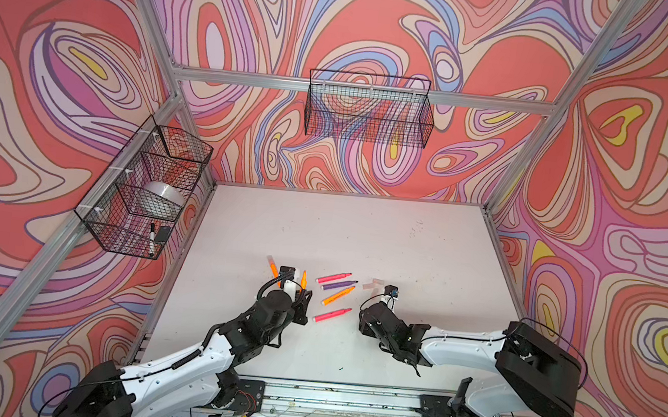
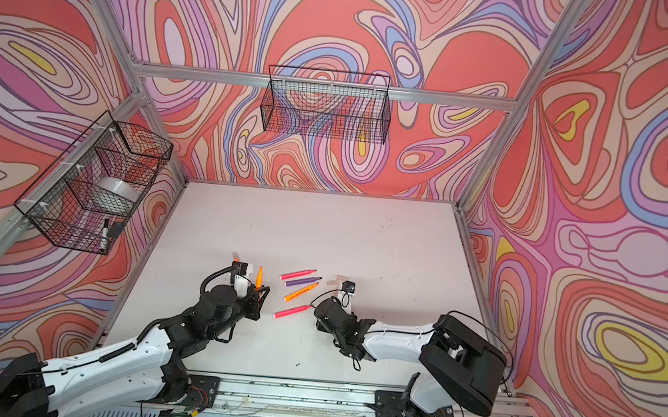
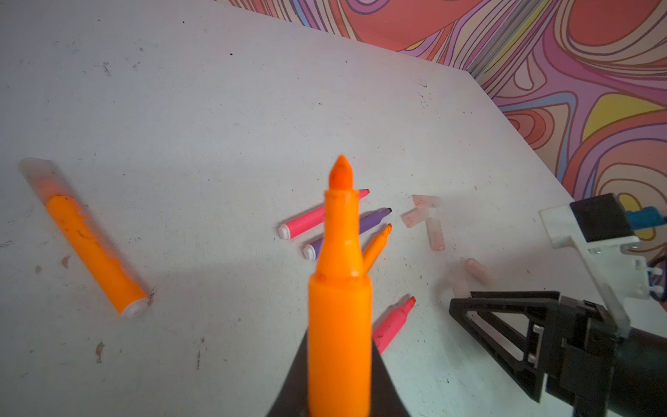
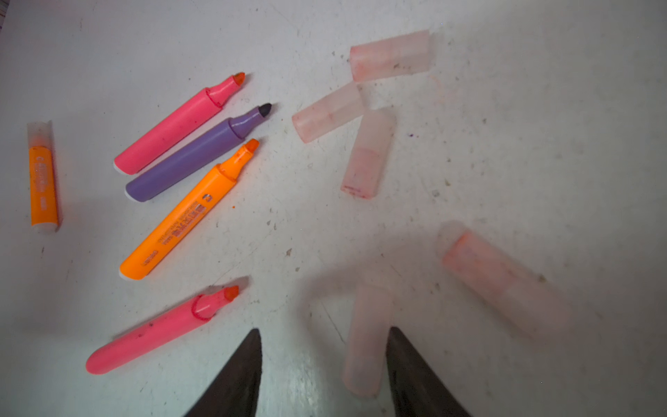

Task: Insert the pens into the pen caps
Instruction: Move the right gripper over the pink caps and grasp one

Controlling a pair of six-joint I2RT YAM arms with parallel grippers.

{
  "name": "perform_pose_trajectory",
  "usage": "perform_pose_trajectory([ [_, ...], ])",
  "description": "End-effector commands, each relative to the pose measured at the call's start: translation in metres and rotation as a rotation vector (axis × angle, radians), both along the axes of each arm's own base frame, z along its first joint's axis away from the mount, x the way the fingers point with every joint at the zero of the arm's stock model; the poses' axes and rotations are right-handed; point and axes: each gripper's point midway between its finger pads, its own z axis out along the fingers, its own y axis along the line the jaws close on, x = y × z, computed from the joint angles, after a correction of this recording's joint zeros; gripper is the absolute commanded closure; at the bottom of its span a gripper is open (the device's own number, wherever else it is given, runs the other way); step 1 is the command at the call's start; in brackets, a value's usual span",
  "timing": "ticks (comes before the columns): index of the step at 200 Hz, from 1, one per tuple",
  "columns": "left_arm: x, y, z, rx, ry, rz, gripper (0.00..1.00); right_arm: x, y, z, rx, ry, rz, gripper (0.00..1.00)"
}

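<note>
My left gripper (image 3: 339,364) is shut on an orange pen (image 3: 341,260) and holds it off the table, bare tip pointing away from the wrist; both top views show it upright (image 1: 303,279). Two pink pens (image 4: 173,130) (image 4: 155,332), a purple pen (image 4: 191,162) and an orange pen (image 4: 180,220) lie uncapped mid-table. Left of them lies an orange pen (image 4: 43,180) with a cap on it. Several loose pen caps (image 4: 368,155) lie to the right. My right gripper (image 4: 325,361) is open low over the table, and one cap (image 4: 366,339) lies between its fingers, against one of them.
On the left wall hangs a wire basket (image 1: 137,199) with a tape roll and a black-and-white marker (image 1: 152,238). Another wire basket (image 1: 369,108) hangs on the back wall. Metal frame posts bound the table, and a rail (image 1: 347,399) runs along the front edge.
</note>
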Motion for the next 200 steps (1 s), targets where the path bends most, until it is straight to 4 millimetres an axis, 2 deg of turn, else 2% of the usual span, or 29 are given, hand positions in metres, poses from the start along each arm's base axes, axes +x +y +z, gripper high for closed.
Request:
perform_pose_trajectory([
  [1, 0.001, 0.006, -0.005, 0.015, 0.009, 0.028, 1.0, 0.003, -0.009, -0.004, -0.069, -0.012, -0.024, 0.41],
  [37, 0.001, 0.006, -0.004, 0.014, 0.007, 0.028, 1.0, 0.004, -0.006, -0.015, -0.109, 0.011, -0.011, 0.44],
  [59, 0.001, 0.005, -0.003, 0.012, 0.004, 0.025, 1.0, 0.005, -0.008, -0.02, -0.174, 0.033, -0.008, 0.51],
  [200, 0.002, 0.007, -0.003, 0.024, 0.003, 0.03, 1.0, 0.003, -0.002, -0.011, -0.489, 0.18, 0.184, 0.57],
])
